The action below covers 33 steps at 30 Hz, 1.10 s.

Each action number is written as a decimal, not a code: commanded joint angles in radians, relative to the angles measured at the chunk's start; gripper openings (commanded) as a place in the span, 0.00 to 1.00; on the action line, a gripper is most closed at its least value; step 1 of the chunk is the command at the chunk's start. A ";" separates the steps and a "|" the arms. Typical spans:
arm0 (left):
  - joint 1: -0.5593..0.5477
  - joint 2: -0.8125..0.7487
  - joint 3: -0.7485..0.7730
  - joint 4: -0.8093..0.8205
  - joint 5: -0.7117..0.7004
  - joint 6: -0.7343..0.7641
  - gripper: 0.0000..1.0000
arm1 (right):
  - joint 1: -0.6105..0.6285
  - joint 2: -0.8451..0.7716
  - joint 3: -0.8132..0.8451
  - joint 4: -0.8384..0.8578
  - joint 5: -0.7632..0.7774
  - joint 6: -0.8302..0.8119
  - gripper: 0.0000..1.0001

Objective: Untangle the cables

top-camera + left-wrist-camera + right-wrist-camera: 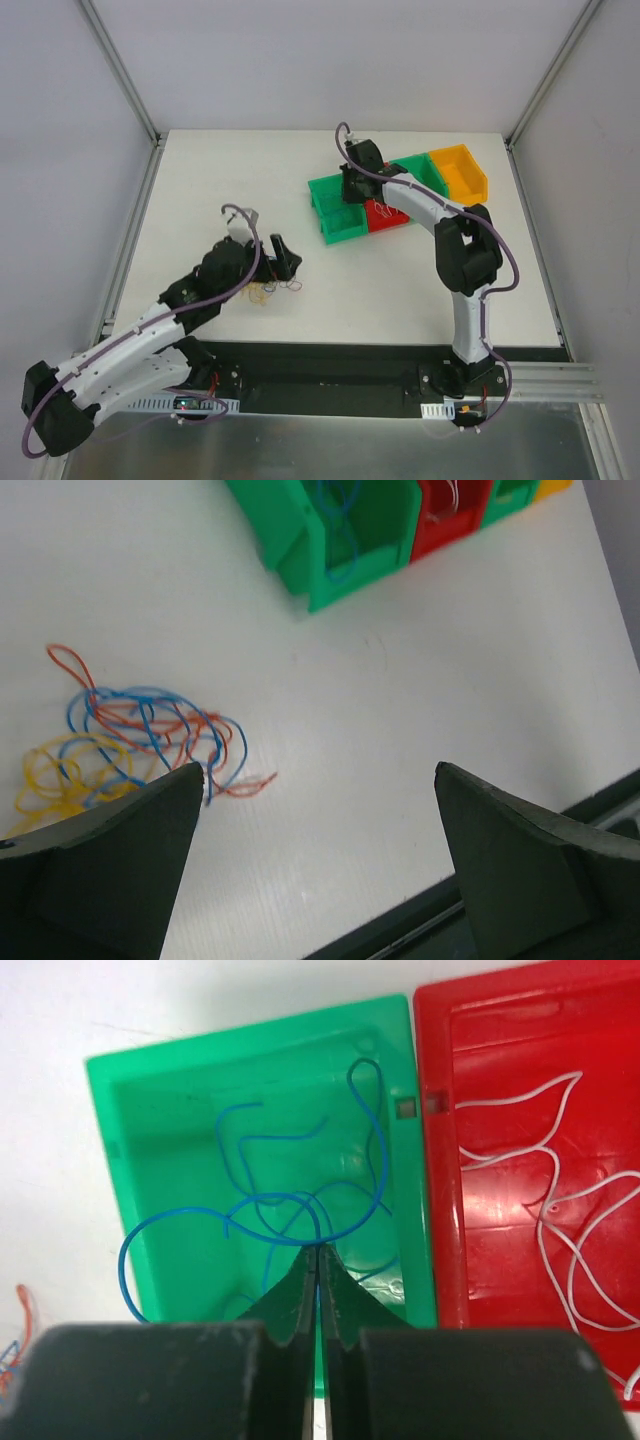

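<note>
Risk first: the blue cable (pixel 190 1211) pinched in the right hand (pixel 318 1255) loops out over the wall of the green bin (pixel 160 1150), so on release it may spring back onto the surface (pixel 400 700) (thin wire does that). Over at the knot, a careless grab could lift red, blue and yellow together and cinch them tighter. The left hand (pixel 317 780) hovers with fingers wide apart, holding nothing, the tangle of cables (pixel 150 725) lying just beside one finger. The right hand is pressed together over the green bin, seemingly on that blue strand.
</note>
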 commanded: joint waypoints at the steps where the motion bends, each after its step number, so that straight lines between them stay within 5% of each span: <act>1: 0.185 0.188 0.230 -0.179 0.171 0.053 0.99 | 0.013 0.013 0.067 -0.075 0.037 -0.049 0.00; 6: 0.254 0.305 0.309 -0.206 0.229 0.047 0.99 | 0.022 0.059 0.122 -0.125 0.057 -0.062 0.07; 14: 0.348 0.394 0.373 -0.309 0.282 0.108 0.98 | 0.046 -0.021 0.107 -0.164 0.072 -0.126 0.46; 23: 0.487 0.455 0.367 -0.350 0.394 0.087 0.57 | 0.120 -0.298 -0.193 0.072 -0.010 -0.247 0.65; 28: 0.559 0.301 0.202 -0.360 0.325 -0.012 0.64 | 0.196 -0.280 -0.183 0.178 -0.332 -0.270 0.66; 33: 0.688 0.225 0.064 -0.384 0.386 -0.098 0.80 | 0.338 -0.170 -0.082 0.204 -0.412 -0.293 0.68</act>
